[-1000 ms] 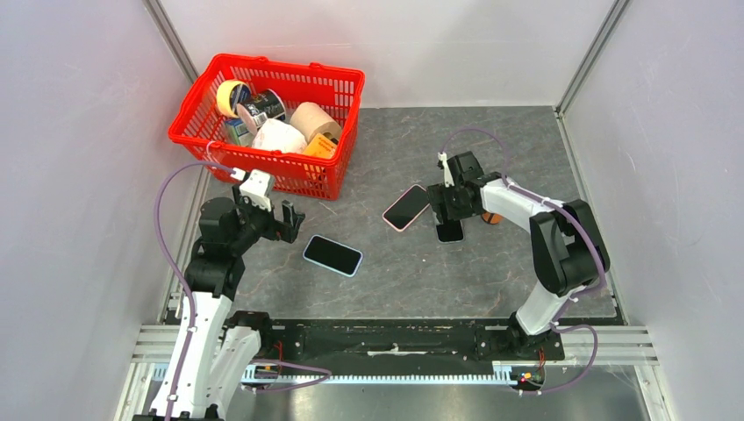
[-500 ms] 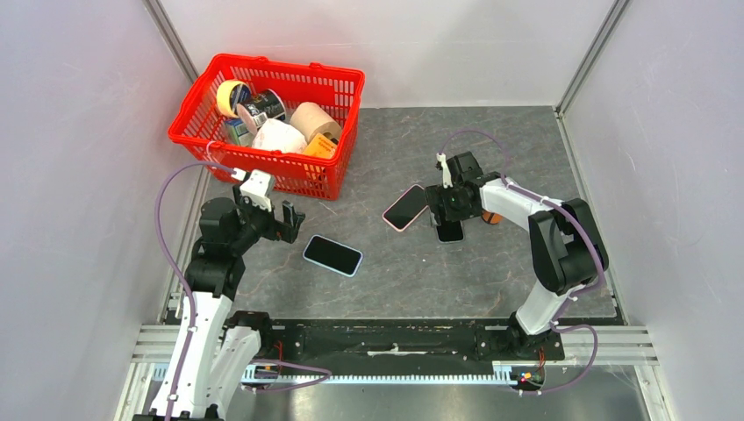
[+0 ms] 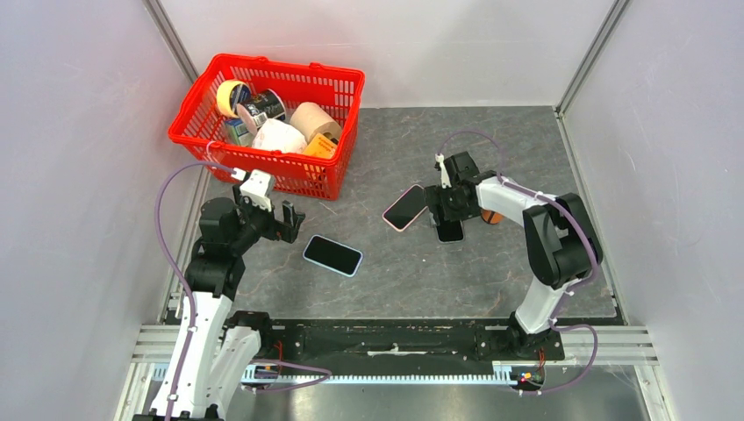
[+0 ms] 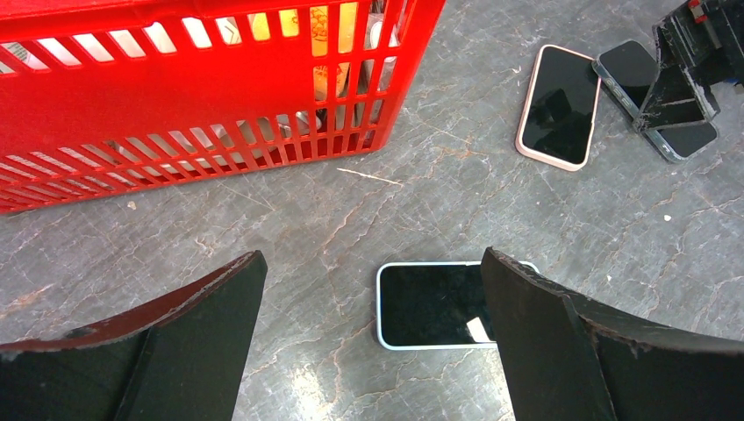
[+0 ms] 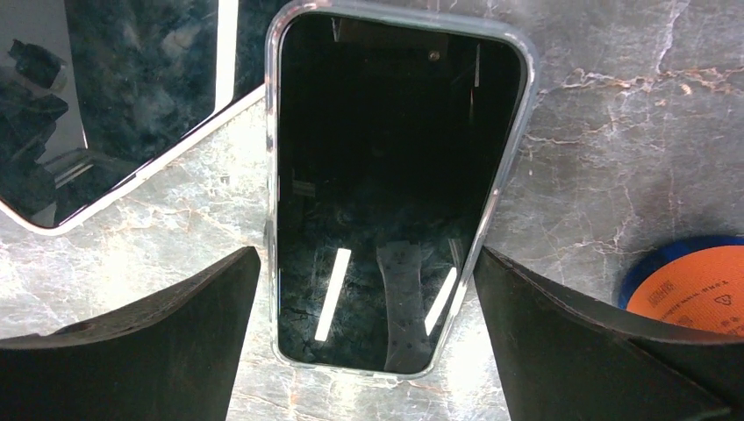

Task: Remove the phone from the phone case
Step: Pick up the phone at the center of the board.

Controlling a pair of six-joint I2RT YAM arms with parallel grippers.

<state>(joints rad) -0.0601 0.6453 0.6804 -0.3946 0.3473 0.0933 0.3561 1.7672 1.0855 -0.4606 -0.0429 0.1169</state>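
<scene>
A phone in a clear case (image 5: 395, 193) lies flat on the grey table, and my right gripper (image 5: 367, 254) is open with one finger on each side of its near end, not touching it. In the top view this phone (image 3: 451, 232) shows just below the right gripper (image 3: 446, 210). A phone in a pink case (image 3: 405, 207) lies just to its left. A phone in a pale blue case (image 3: 332, 254) lies in front of my left gripper (image 3: 282, 219), which is open and empty above the table (image 4: 373, 263).
A red basket (image 3: 338, 180) with tape rolls and tins stands at the back left, close to the left gripper. An orange disc with a blue rim (image 5: 693, 289) lies right of the clear-cased phone. Grey walls close in both sides.
The right gripper has shifted very slightly over the clear-cased phone. The left arm and the phones have not moved.
</scene>
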